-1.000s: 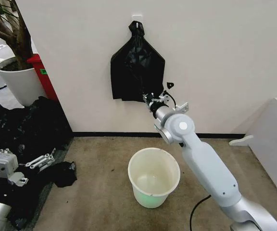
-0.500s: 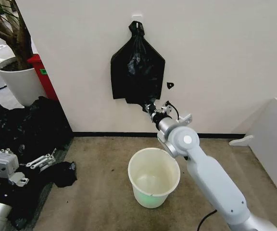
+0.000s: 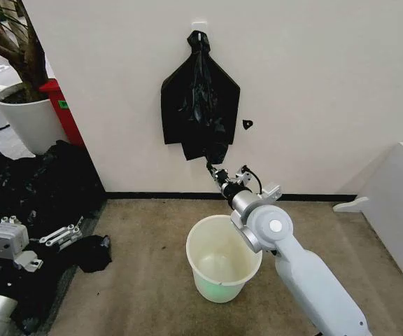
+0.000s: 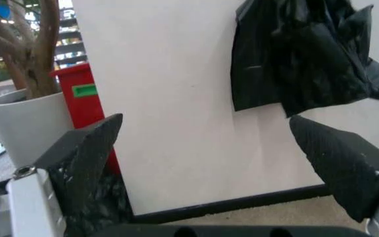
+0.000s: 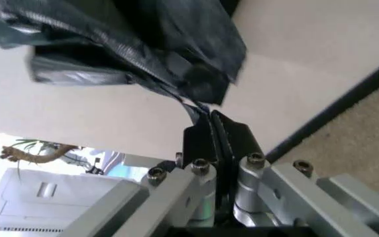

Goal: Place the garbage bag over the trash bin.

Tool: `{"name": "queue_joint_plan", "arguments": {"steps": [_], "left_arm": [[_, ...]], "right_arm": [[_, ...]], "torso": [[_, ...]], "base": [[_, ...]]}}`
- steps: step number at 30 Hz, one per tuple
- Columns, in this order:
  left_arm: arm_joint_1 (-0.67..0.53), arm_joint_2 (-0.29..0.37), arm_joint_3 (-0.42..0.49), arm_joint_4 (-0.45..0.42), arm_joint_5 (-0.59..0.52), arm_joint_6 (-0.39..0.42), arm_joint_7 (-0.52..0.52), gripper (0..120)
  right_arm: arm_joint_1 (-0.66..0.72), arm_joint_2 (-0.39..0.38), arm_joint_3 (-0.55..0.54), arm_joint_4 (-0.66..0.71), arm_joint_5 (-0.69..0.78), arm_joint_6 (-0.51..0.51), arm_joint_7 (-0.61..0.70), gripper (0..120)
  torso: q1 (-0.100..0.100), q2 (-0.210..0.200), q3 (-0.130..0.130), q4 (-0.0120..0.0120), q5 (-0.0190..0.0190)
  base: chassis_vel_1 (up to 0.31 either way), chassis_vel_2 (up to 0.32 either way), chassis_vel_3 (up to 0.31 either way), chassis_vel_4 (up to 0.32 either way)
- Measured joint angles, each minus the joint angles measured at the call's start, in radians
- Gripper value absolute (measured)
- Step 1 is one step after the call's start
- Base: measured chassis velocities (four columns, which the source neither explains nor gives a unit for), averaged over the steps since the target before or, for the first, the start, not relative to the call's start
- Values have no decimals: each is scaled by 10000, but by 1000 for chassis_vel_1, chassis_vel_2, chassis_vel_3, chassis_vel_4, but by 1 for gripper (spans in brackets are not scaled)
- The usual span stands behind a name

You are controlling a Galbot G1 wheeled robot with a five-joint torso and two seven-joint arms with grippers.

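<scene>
The right gripper (image 3: 210,166) had dropped lower, fingers pinched tight on the garbage bag (image 3: 200,98) — stretching it off the wall, at 12 o'clock from the trash bin (image 3: 224,257).

White, rounded right arm (image 3: 306,269) with grey joints, a black cable and a black-fingered, silver-screwed gripper (image 5: 214,129).

All three cameras face the hanging bag (image 3: 200,101).

Garbage bag (image 3: 200,98) on wall (image 3: 313,84), above trash bin (image 3: 224,257).
</scene>
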Motion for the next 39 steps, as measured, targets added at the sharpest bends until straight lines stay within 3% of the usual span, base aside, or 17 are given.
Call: {"name": "queue_joint_plan", "arguments": {"steps": [6, 12, 13, 18, 20, 25, 32, 39], "left_arm": [[-50, 844, -93, 0, -381, 180, -319, 100], [-1049, 2853, -154, 35, -1798, 919, -1324, 100], [-1049, 2853, -154, 35, -1798, 919, -1324, 100], [-1909, 5199, -130, 745, -3200, 1354, -2250, 100], [-1970, 5499, -123, 893, -3336, 1368, -2321, 100], [-2732, 7240, 54, 1799, -4677, 1549, -2882, 100], [-3538, 8148, 99, 2241, -5976, 1844, -3338, 100], [-4184, 8939, 380, 2727, -6351, 2099, -3397, 100]], "right_arm": [[776, -47, -2, -177, -30, -103, -47, 0], [1386, -72, -336, -426, -198, -264, -71, 0], [1386, -72, -336, -426, -198, -264, -71, 0], [1447, 7, -453, -732, -384, -312, -160, 0], [1434, 14, -460, -763, -430, -321, -180, 0], [1405, 75, -543, -956, -696, -396, -317, 0], [1800, 645, -1020, -1606, -891, -575, -547, 0], [2049, 1072, -1318, -1978, -962, -666, -652, 0]], "torso": [[1, 0, 1, 2, -1], [1, 0, 1, 0, -2], [1, 0, 1, 0, -2], [1, 0, 2, -3, 2], [1, 0, 2, -1, 1], [1, -1, 2, -4, 0], [1, -1, 2, 4, -1], [1, -1, 2, 0, -2]], "base": [[0, 0, 0, 0], [0, 0, 0, 0], [0, 0, 0, 0], [0, 0, 0, 0], [0, 0, 0, 0], [0, 0, 0, 0], [0, 0, 0, 0], [0, 0, 0, 0]]}}
